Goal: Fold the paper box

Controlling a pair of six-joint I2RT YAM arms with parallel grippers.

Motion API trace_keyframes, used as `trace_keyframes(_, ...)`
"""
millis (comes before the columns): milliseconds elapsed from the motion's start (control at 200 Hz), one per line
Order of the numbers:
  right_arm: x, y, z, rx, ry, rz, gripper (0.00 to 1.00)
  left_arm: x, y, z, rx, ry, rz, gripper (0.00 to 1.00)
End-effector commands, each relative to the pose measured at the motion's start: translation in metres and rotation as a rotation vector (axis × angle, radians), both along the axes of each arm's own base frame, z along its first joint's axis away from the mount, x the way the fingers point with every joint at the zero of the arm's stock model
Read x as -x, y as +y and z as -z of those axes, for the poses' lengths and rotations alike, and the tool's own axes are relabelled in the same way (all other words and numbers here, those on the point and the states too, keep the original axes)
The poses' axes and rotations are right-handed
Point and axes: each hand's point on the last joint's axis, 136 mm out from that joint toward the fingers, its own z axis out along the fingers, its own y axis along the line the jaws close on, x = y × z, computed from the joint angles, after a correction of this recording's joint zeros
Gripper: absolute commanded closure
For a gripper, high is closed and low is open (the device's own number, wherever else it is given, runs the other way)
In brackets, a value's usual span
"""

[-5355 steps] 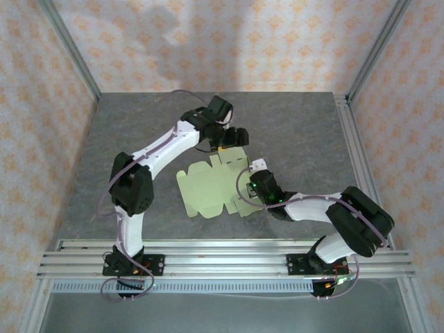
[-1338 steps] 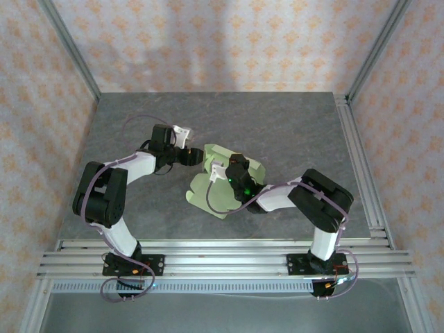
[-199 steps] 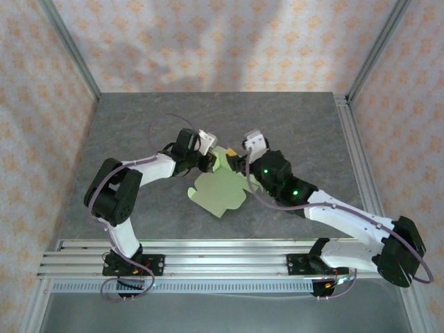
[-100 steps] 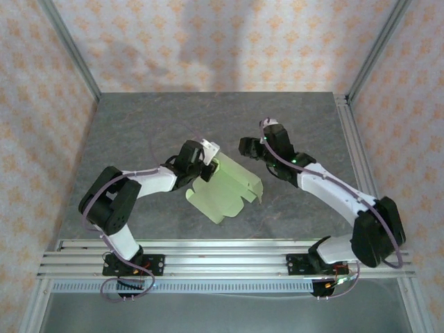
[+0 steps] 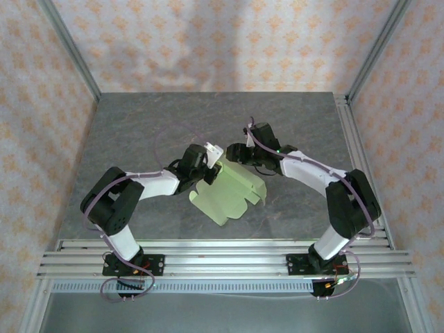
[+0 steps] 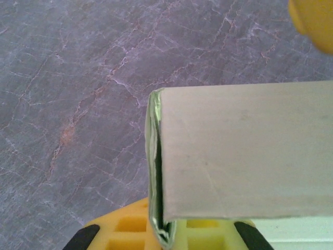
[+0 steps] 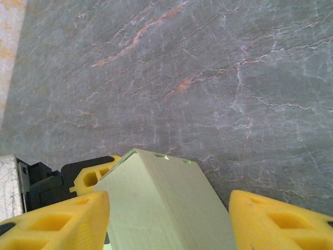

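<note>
The paper box [image 5: 230, 189] is pale yellow-green card, partly folded, with its far side raised off the grey table. My left gripper [image 5: 209, 171] is shut on the box's left folded edge. In the left wrist view that doubled edge [image 6: 156, 172] is pinched between the yellow pads [image 6: 125, 232]. My right gripper [image 5: 229, 154] is open at the box's far corner. In the right wrist view the folded ridge of the box [image 7: 166, 208] stands between the yellow fingers [image 7: 62, 221], with a gap to the right one.
The grey marble-patterned table [image 5: 139, 125] has free room at the back and on the left. Aluminium rails [image 5: 222, 257] run along the near edge, and frame posts [image 5: 357, 146] line the right side. Patterned walls enclose the space.
My right gripper swung back from the right to the box's far corner, and its jaws widened. The left gripper closed on the box's edge, and the box shifted slightly.
</note>
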Motion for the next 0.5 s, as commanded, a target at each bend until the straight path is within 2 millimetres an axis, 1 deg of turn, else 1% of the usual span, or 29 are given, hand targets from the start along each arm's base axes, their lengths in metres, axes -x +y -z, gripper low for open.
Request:
trace_keyframes(0, 0.003, 0.011, 0.011, -0.047, 0.045, -0.025, 0.39, -0.002, -0.006, 0.002, 0.055, -0.015, -0.013, 0.91)
trace_keyframes(115, 0.006, 0.010, 0.026, -0.042, 0.076, -0.019, 0.43, -0.001, -0.009, 0.007, 0.083, -0.001, -0.017, 0.89)
trace_keyframes(235, 0.007, 0.008, 0.035, -0.031, 0.092, -0.011, 0.45, -0.001, -0.008, 0.009, 0.089, 0.001, -0.024, 0.88)
trace_keyframes(350, 0.007, 0.002, 0.042, -0.017, 0.104, 0.014, 0.47, -0.002, -0.005, 0.009, 0.080, -0.008, -0.039, 0.81)
trace_keyframes(420, 0.008, -0.001, 0.044, -0.017, 0.111, 0.025, 0.48, -0.005, 0.000, 0.012, 0.064, -0.014, -0.069, 0.75)
trace_keyframes(495, 0.009, -0.003, 0.045, -0.020, 0.115, 0.032, 0.48, -0.008, 0.005, 0.013, 0.059, -0.030, -0.101, 0.74)
